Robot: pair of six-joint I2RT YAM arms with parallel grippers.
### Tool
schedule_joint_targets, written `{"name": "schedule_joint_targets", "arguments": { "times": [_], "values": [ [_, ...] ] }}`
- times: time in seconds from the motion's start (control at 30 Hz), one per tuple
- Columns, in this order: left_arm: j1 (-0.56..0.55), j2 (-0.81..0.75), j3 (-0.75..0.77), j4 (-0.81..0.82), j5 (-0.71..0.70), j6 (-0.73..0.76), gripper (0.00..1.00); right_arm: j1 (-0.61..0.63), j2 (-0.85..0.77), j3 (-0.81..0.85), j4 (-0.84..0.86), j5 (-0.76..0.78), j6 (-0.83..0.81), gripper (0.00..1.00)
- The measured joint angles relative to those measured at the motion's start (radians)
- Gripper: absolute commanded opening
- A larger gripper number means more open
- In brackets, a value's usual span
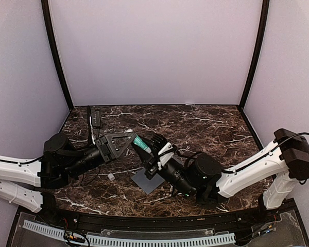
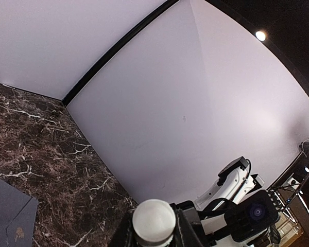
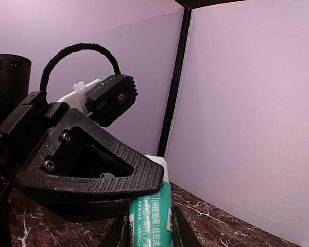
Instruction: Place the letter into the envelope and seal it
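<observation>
The left tool (image 1: 130,140) grips the glue stick (image 1: 139,142) by its white end, the right tool (image 1: 147,151) by its body. The envelope (image 1: 146,181) lies on the table (image 1: 211,123) below; letter unseen. Uneven pulling may drop the stick.

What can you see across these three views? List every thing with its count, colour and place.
envelope: one, grey-blue, flat on the table, near the front middle.
letter: none in view.
glue stick: one, green and white, held in the air between the two grippers.
white cap-like piece: one, white, on the table left of the envelope.
left wrist camera: one, black, with a cable, on the left arm above the table.
table: one, dark brown marble with white veins.
left gripper: one, black, shut on the stick's white end.
right gripper: one, black, shut on the stick's green body.
</observation>
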Motion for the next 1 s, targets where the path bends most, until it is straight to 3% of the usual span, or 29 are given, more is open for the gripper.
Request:
{"name": "schedule_joint_targets", "arguments": {
  "times": [0.23,0.43,0.7,1.0],
  "values": [
    [-0.001,0.0,0.0,-0.002,-0.005,0.001,0.0,-0.006,-0.003,0.0,-0.009,-0.008,0.005,0.0],
    [-0.006,0.0,0.003,-0.003,-0.017,0.005,0.02,-0.012,-0.011,0.0,-0.023,-0.02,0.021,0.0],
    [-0.011,-0.027,0.003,-0.066,-0.041,0.017,0.27,-0.018,-0.019,-0.002,-0.063,-0.032,0.038,0.0],
    [-0.015,-0.098,0.025,-0.291,-0.111,0.07,0.34,-0.026,-0.119,-0.069,-0.154,0.016,0.068,0.0]
  ]
}}
